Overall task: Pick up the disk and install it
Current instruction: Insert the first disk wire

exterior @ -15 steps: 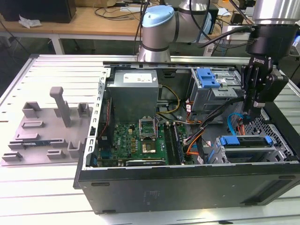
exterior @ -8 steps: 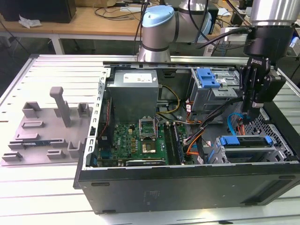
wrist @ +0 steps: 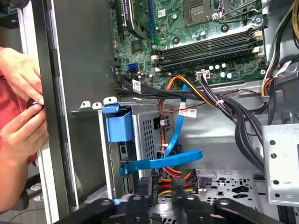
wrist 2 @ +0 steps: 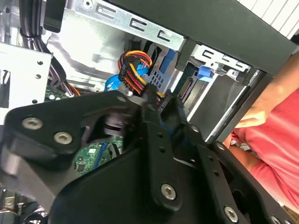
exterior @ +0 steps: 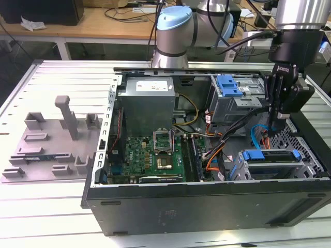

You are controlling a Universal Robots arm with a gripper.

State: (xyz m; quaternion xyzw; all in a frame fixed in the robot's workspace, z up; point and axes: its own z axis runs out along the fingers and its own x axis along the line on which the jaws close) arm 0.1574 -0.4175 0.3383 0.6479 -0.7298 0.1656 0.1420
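Status: gripper (exterior: 275, 126) is down inside the open PC case (exterior: 207, 206), on the exterior view's right, among the cables above the drive bay. Can't tell if it's spread or closed, since its own linkage covers the tips in both wrist views. Nearest to it is a power connector (wrist: 174, 179) with red/yellow/black wires, right at the tip end. The thin blue cable (wrist: 180, 135) loops just beside that.

The disk (exterior: 271, 164) lies flat in the bay at the case's lower right corner in the exterior view, with its blue bracket (exterior: 269, 154) round it. The gripper is above the disk, with a gap between them.

The motherboard (exterior: 155, 152) sits mid-case. A grey fixture (exterior: 57, 144) is on the worktop (exterior: 51, 206), right beside the case. A person's hand (wrist: 18, 70) is at the case's outer wall.
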